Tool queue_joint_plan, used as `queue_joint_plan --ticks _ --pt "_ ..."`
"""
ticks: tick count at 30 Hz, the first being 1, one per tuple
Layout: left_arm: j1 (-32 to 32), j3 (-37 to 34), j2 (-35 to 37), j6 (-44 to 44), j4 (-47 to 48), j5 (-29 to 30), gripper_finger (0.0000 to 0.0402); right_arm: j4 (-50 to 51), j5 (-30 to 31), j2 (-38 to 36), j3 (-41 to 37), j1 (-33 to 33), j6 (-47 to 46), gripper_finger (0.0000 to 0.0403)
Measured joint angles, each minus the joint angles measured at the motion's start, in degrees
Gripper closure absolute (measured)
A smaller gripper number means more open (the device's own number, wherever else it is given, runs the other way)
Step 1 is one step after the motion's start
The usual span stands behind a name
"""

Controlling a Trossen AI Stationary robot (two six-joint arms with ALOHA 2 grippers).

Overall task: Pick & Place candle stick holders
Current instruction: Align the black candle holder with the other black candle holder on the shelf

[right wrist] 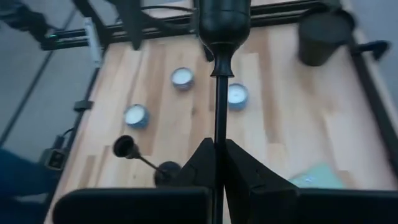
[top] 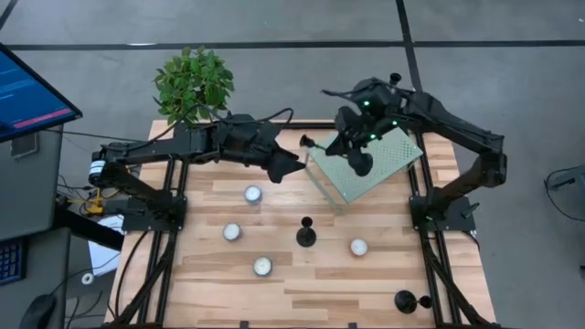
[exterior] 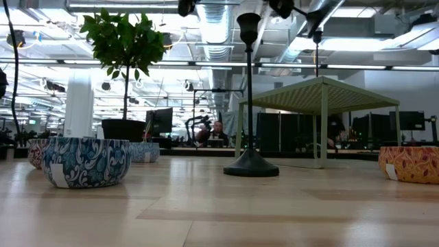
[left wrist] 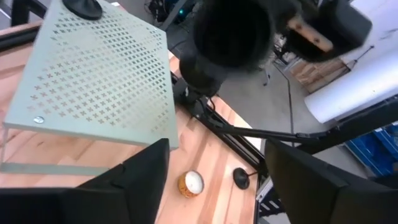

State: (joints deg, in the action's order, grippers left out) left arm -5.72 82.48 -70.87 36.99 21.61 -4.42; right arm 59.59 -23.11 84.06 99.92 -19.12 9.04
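Above the green perforated stand (top: 370,164) at the table's (top: 274,292) far side, the right gripper (right wrist: 219,163) has its jaws clamped on a holder's (right wrist: 221,74) thin stem. The left gripper (top: 294,166), jaws wide and empty, hovers just beside. Another holder (top: 306,235) stands upright mid-table among tealights (top: 252,194).

The table (top: 302,274) is showing pale, smooth wood in glued strips. The stand (left wrist: 93,81) is looking like matt, pale green perforated metal. The holder (right wrist: 219,37) is showing matt black, its cup catching a faint sheen. The candle tins (exterior: 86,161) are wearing glossy patterned wraps. The right gripper (right wrist: 217,163) is looking like matt black plastic.
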Motion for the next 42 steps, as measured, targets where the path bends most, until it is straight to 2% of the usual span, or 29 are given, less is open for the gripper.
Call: queue_joint_plan --ticks 4,10,19,28,34,38,42 --pt "0.00 0.00 0.02 0.05 -0.34 -0.12 0.0124 -0.43 2.11 -3.49 -0.02 -1.57 -0.73 0.0402" --pt "0.00 0.07 0.47 0.07 -1.86 -0.05 0.0134 -5.79 8.92 -10.76 -0.02 -3.43 -1.09 0.0402" --pt "0.00 0.06 0.64 -1.95 -4.03 0.10 0.0149 -10.54 22.57 -24.04 -2.29 -3.89 -1.41 0.0403" --pt "-0.68 0.02 1.94 -5.04 -5.91 1.58 0.0162 -24.43 31.88 -40.25 -23.81 -3.89 -7.30 0.0403" --pt "-2.54 0.00 3.01 -5.06 -6.73 1.65 0.0171 -32.07 34.09 -49.70 -36.16 -3.88 -10.73 0.0403" --pt "-3.87 0.00 3.59 -5.27 -7.09 1.69 0.0176 -34.40 39.49 -55.42 -42.43 -3.89 -10.35 0.0403" --pt "-4.81 0.02 3.78 -5.67 -7.68 1.68 0.0180 -40.89 41.36 -60.10 -50.60 -3.89 -8.70 0.0403"
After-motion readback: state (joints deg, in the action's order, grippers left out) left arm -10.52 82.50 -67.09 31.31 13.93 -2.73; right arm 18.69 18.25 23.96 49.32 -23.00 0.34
